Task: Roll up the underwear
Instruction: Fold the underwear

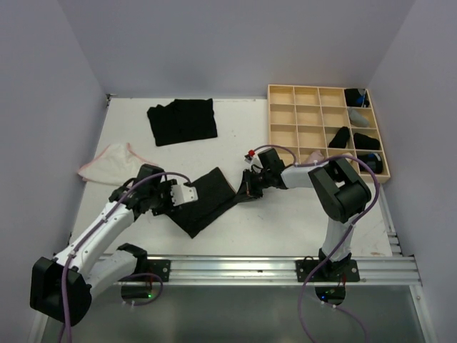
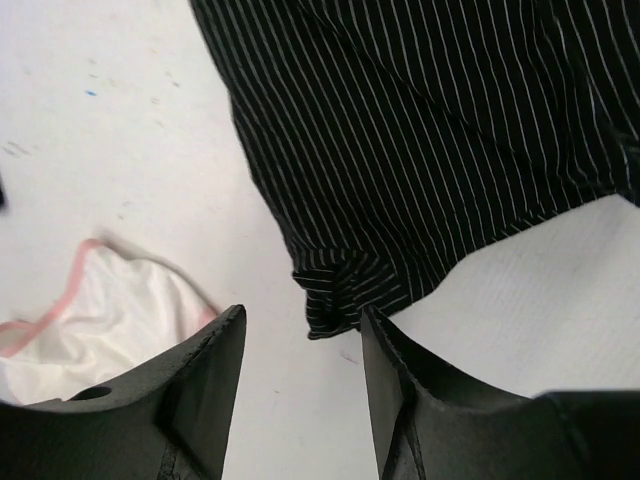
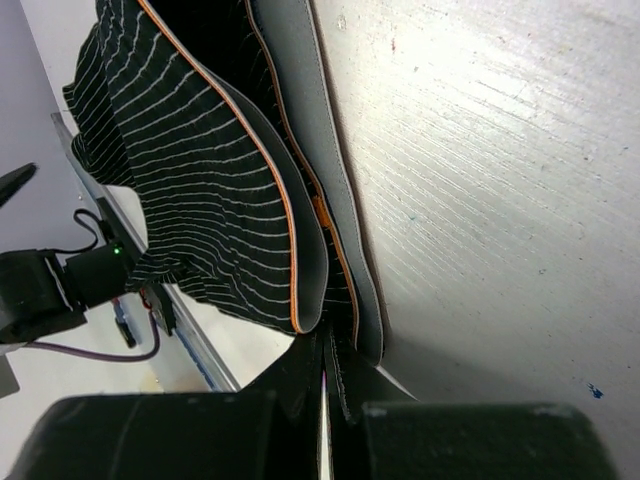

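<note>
**Two claws at one striped brief, moment of grasp**

The left claw (image 1: 180, 194) (image 2: 300, 390) stands half open with nothing between its fingers (image 2: 200, 380). A bunched corner of the striped brief (image 1: 211, 200) (image 2: 430, 130) (image 3: 190, 170) lies on the bench (image 1: 285, 221) just ahead of the gap, close against the right-hand finger; whether cloth and finger touch cannot be told. The rest of this brief spreads ahead and to the right of that claw and is cut off by the top and right edges of the left wrist view.

The right claw (image 1: 248, 187) (image 3: 325, 375) appears pressed nearly closed on the grey, orange-edged waistband of the same brief. The fingertips are largely lost in shadow at the bottom of the right wrist view, so the grip itself is hard to make out. From above, the wrist covers the contact.

The whitish brief (image 1: 111, 163) (image 2: 100, 310), pink-edged, lies beside the left claw on its left, partly hidden behind that finger and cropped by the frame. A black pile (image 1: 182, 121) lies well ahead of both claws. Beyond the right claw, to its right, the grid tray (image 1: 270, 121) holds dark rolls (image 1: 339, 137) in its right-hand compartments; their details are too small to read.
</note>
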{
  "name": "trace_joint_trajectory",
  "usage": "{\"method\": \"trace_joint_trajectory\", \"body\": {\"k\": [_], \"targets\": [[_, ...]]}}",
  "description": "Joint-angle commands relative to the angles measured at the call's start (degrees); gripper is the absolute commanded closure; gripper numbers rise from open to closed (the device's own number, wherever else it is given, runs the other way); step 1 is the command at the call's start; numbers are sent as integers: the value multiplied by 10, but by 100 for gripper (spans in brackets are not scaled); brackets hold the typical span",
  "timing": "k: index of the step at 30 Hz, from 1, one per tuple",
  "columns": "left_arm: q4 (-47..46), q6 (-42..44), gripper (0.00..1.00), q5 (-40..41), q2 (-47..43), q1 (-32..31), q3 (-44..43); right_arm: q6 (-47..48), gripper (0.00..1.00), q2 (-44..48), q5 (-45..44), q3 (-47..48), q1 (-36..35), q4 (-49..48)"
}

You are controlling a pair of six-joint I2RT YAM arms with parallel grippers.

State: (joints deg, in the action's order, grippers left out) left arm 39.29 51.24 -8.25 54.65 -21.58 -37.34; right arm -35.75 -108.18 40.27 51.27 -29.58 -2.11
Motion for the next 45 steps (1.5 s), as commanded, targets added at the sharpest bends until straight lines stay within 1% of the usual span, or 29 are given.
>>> {"method": "trace_joint_trajectory", "body": {"k": [1,8,13,16,19,20,22,23,26,28,32,34,37,40,41,42,43,44,45], "targets": [[-11,58,46,-25,15,25,28,34,100,-15,-22,5,0,46],[-27,118,44,-19,30,39,67,45,100,-13,-20,4,1,54],[-60,138,43,-15,26,39,90,45,100,-17,-19,8,1,54],[-96,141,46,-11,34,39,95,48,100,-22,-16,10,1,55],[-115,153,61,-7,47,39,91,52,100,-24,-17,14,1,63],[-120,157,73,-5,48,39,90,54,100,-23,-18,14,1,65],[-113,166,83,-1,55,40,78,58,100,-22,-20,13,1,69],[-106,178,91,1,55,40,74,60,100,-22,-20,13,2,71],[-68,207,98,15,50,42,58,63,100,-21,-24,13,4,75],[-52,219,100,24,34,44,55,66,100,-20,-24,13,7,78],[-9,254,100,38,6,45,68,67,100,-21,-19,13,7,77],[-6,264,100,47,-7,45,79,67,100,-18,-15,10,7,75],[-17,281,97,60,-21,45,103,65,100,-15,-12,9,7,73],[-41,279,84,68,-20,45,114,66,100,-11,-6,7,7,70],[-46,278,74,67,-19,44,114,67,100,-9,-1,7,7,71],[-43,279,70,66,-14,45,112,70,100,-6,2,9,7,74],[-41,278,60,61,-13,44,105,74,100,3,8,9,7,79],[-28,279,57,55,-12,44,98,79,100,10,13,9,7,86],[-21,277,54,49,-18,45,89,84,98,18,23,14,7,94]]}}
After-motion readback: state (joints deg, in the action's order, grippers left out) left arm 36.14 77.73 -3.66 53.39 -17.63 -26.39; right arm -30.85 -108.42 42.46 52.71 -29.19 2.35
